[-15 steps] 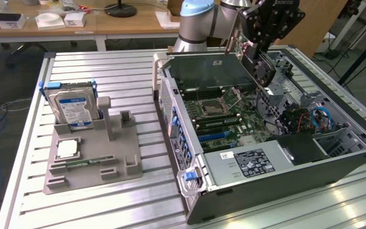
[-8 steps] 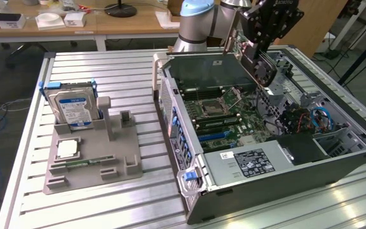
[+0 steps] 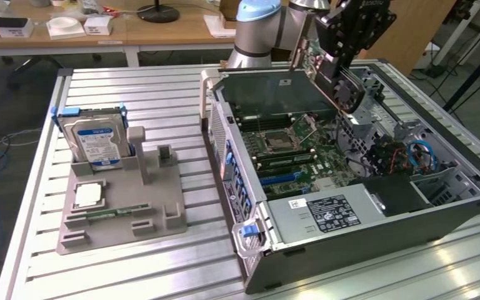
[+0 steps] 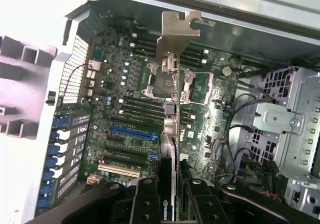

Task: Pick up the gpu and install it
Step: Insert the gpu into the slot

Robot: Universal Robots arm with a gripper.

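Observation:
My gripper (image 3: 346,59) is shut on the gpu (image 3: 314,57) and holds it in the air over the far end of the open computer case (image 3: 223,125). The card is tilted, with its green board facing the exterior view's left. From the wrist I see the gpu (image 4: 175,39) edge-on, its silver bracket farthest from me, with my black fingers (image 4: 145,204) on either side of it. My gripper (image 4: 169,196) hangs above the motherboard (image 4: 120,99). A blue expansion slot (image 4: 130,132) lies beside the card's line; the card touches no slot.
A grey holder tray (image 3: 115,212) on the slatted metal table (image 3: 140,269) carries a blue-labelled hard drive (image 3: 97,140) and a square processor chip (image 3: 88,195). Inside the case are the power supply (image 3: 327,212) and a metal drive cage (image 4: 285,124) with cables.

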